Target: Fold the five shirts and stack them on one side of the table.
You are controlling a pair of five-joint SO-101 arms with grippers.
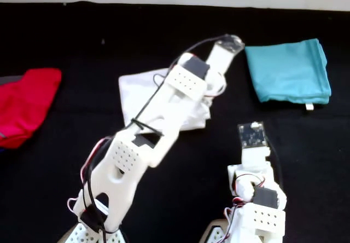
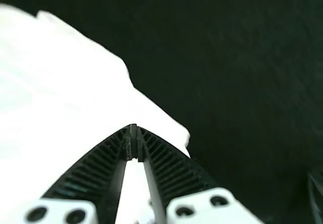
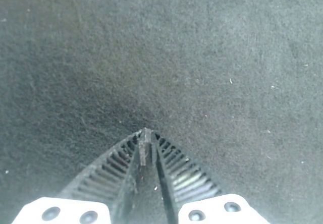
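Step in hand: the folding of the white shirt [image 1: 139, 92] is judged to be under way, worked by the left arm.
White shirt, place: it is laid mid-table on the black table [image 1: 82, 29], between the red shirt [image 1: 27, 103] at the left edge and the teal shirt [image 1: 287, 70] at the far right.
White shirt, look: a soft, pale, rumpled shape is seen, with an uneven right edge bunched under the arm; it is not yet a neat rectangle.
Left gripper [image 2: 132, 133]: it is held over the shirt's right edge with its tips pressed together; whether cloth is pinched between them cannot be told.
Right gripper [image 3: 145, 133]: it is clenched on nothing, low over bare table at the near right.
Doing it well: an edge or corner should be caught firmly, lifted just clear and drawn flat across, so that no creases are dragged in; the far side could be pinned by the right arm.
Stack: the teal shirt is already folded flat, so the white one is probably best laid on it.
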